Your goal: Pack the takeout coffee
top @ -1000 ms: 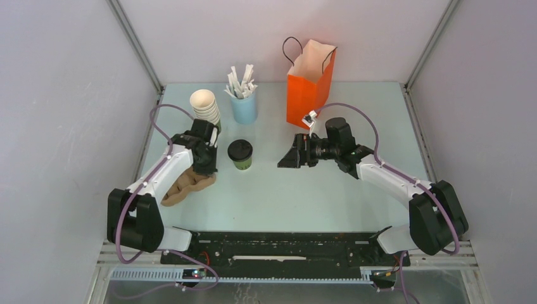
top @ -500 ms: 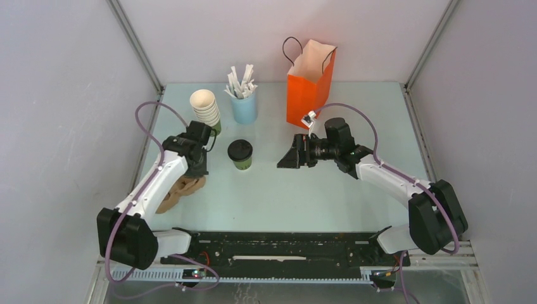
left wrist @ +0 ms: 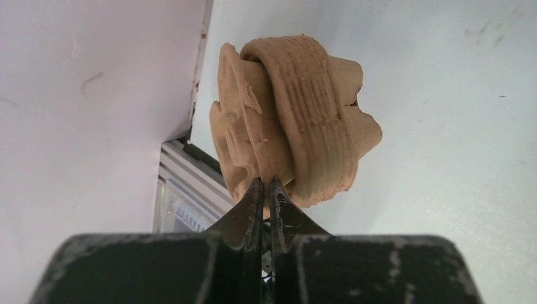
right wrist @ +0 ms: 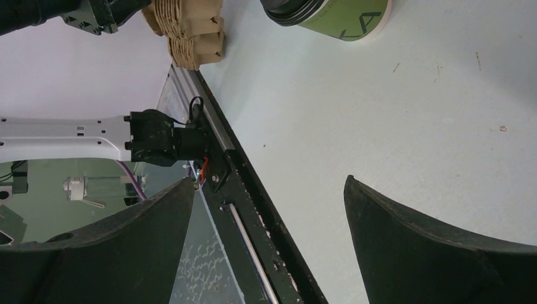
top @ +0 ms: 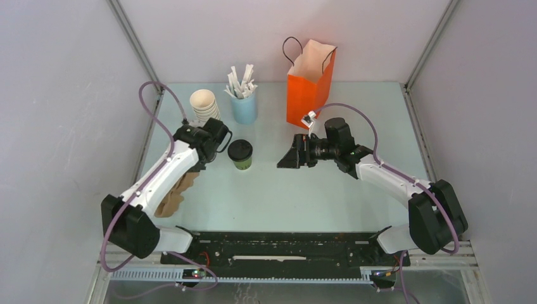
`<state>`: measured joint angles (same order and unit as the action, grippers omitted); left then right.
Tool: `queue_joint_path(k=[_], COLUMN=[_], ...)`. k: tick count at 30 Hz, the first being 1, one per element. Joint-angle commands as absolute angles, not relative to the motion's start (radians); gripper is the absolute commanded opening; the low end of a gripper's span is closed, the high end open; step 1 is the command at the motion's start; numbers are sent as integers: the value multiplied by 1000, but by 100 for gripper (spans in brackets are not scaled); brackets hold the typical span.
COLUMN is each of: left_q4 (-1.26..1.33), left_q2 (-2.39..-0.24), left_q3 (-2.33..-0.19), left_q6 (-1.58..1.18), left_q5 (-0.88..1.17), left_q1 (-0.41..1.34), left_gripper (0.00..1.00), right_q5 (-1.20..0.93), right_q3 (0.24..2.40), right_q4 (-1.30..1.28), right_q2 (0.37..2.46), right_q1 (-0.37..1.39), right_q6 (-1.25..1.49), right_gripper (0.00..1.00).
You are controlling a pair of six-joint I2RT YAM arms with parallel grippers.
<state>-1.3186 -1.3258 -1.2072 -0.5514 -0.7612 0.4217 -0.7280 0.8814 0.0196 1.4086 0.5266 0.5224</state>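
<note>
The takeout coffee, a small green cup with a black lid, stands on the table between the arms; its lower part shows at the top of the right wrist view. My left gripper is shut on the edge of a brown pulp cup carrier, which hangs tilted from the jaws left of the cup. In the left wrist view the gripper pinches the carrier by a thin wall. My right gripper is open and empty, right of the cup and pointing at it; it also shows in its own view.
An open orange paper bag stands at the back, behind the right gripper. A light blue cup of white sticks and a stack of cream-and-green cups stand at the back left. Enclosure walls close both sides.
My left arm has swung and raised its wrist toward the cup stack, and the carrier in its jaws has lifted and tilted toward the near left. The right arm has not moved.
</note>
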Motion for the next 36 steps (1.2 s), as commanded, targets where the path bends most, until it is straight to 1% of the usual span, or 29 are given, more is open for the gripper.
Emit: queue_joint_path(k=[1,5,8,11,20,23,26,30,31,33,35,36], left_q4=[-1423,-1390,-1441,-1426,-1463,-1485,-1527,-1515,-1531,-1565,-1559,-1546], left_q2=[-1345,-1314,-1315,-1282,-1252,-1232,-1248,-1394,-1409,-1365,-1304,-1299], left_q3=[-1260,-1257,-1308,-1291,-1301,-1302,-1318,-1286,-1312,-1389,-1452,-1440], left_q6=[-653,-646,-642,-639,-638,-645,-660,-683,-689,-661,-633,-632], left_q5=[-924,-902,-900,-960,-964,-1006,-1035,-998,-1013,-1051,-1069,-1056], left_q1=[439,446,460,447,452,451,449,480,493,491,446,426], left_gripper=[0,0,0,0,0,0,0,0,0,0,0,0], right_q5=[-744,-744,-745,-742,-748,-748,-747,-758,-762,-759,-753,-754], right_q3=[880,880,880,880,880,881,880,880,880,881,880,880], right_q4=[55,56,53,60,59,59,61,80,82,68,59,62], right_q2=[1410,1413,1411,1412,1414,1417,1420,1436,1438,1434,1426,1426], right_q1=[535,535,537,537,537,537,537,537,537,536,535,534], right_q6=[527,527,525,527,529,527,528,540,542,534,529,531], right_gripper=[97,97,96,97,97,97,97,97,97,96,97,97])
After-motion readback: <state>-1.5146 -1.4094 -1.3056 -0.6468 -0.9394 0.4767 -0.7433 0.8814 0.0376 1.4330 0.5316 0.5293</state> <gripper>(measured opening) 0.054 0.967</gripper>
